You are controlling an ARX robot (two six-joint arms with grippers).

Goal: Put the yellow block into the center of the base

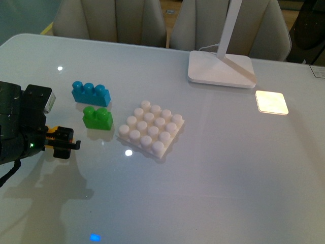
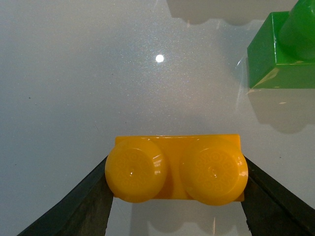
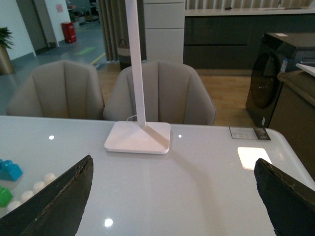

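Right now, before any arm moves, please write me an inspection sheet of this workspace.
Surface: glossy white table; a lit square patch lies on its right side.
Job's things: yellow block is gripped, studs toward the wrist camera; base lies flat with all studs free.
Clutter: green brick and blue brick sit left of the base, apart from it; lamp foot stands behind it.
Grippers: left gripper is shut on the yellow block, fingers at its two ends; right gripper is open and holds nothing.
Cables: dark cable under the left arm.
Surroundings: beige chairs behind the table.
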